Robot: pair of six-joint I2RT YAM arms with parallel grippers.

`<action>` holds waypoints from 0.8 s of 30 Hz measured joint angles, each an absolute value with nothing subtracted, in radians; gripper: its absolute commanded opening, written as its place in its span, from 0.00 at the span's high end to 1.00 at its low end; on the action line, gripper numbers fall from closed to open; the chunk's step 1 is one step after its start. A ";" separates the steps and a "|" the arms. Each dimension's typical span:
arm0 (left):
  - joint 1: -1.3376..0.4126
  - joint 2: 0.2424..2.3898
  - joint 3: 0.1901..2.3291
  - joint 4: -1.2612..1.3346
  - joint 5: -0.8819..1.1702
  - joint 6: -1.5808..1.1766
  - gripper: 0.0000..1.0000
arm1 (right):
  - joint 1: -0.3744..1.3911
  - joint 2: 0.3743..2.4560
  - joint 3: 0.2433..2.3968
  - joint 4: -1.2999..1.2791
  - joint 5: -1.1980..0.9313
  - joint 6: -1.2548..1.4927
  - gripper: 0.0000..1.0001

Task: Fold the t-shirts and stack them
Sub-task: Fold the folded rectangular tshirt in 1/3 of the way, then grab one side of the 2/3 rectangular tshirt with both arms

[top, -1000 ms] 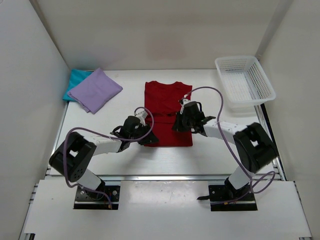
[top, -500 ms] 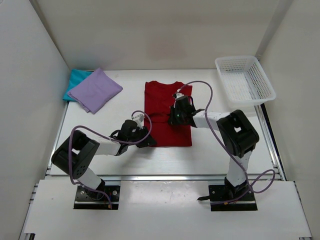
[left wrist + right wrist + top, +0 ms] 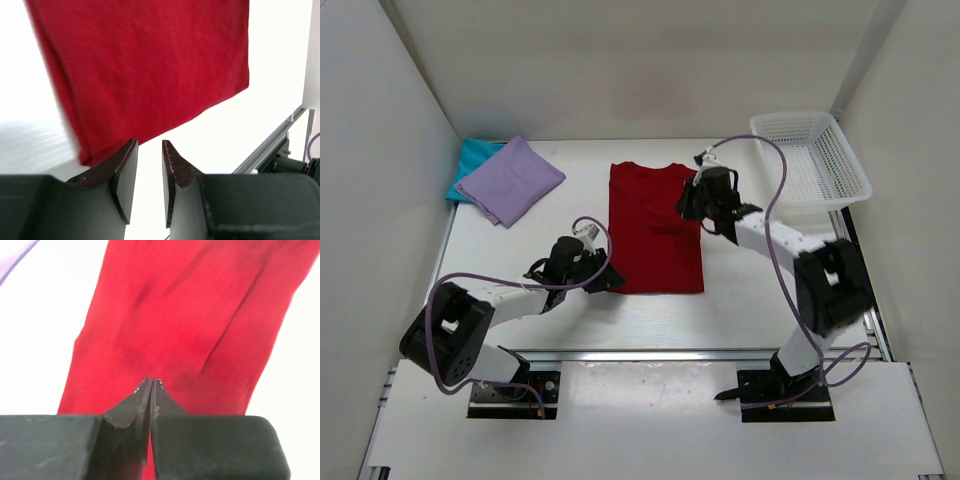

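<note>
The dark red t-shirt (image 3: 655, 228) lies flat in the middle of the table, folded into a long rectangle with the collar at the far end. My left gripper (image 3: 604, 279) sits low at its near left corner, jaws narrowly open with only bare table between them (image 3: 150, 146); the red shirt's corner (image 3: 150, 65) lies just ahead. My right gripper (image 3: 693, 197) is at the shirt's far right edge, shut and empty (image 3: 152, 381), above the red cloth (image 3: 175, 315). The lavender t-shirt (image 3: 510, 180) lies folded on the teal t-shirt (image 3: 470, 158) at the back left.
A white mesh basket (image 3: 810, 160) stands at the back right. White walls enclose the table on the left, back and right. A metal rail (image 3: 650, 353) runs along the near edge.
My right gripper has moved from the middle of the red shirt towards its far right edge. My left gripper has shifted slightly left, at the near left corner.
</note>
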State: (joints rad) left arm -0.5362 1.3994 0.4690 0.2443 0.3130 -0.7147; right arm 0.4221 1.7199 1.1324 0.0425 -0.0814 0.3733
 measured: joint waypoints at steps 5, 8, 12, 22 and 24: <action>-0.489 1.356 0.462 0.183 0.291 -0.668 0.55 | 0.510 1.382 0.751 0.087 -0.136 0.397 0.93; -0.483 1.328 0.439 0.143 0.246 -0.632 0.46 | 0.502 1.269 0.563 0.060 -0.148 0.432 0.72; -0.495 1.305 0.424 0.112 0.201 -0.606 0.44 | 0.447 1.136 0.392 0.010 -0.159 0.474 0.55; -0.501 1.372 0.423 0.175 0.192 -0.608 0.57 | 0.363 1.188 0.329 0.127 -0.300 0.520 0.61; -0.505 1.386 0.426 0.189 0.193 -0.612 0.67 | 0.361 1.221 0.329 0.169 -0.322 0.525 0.70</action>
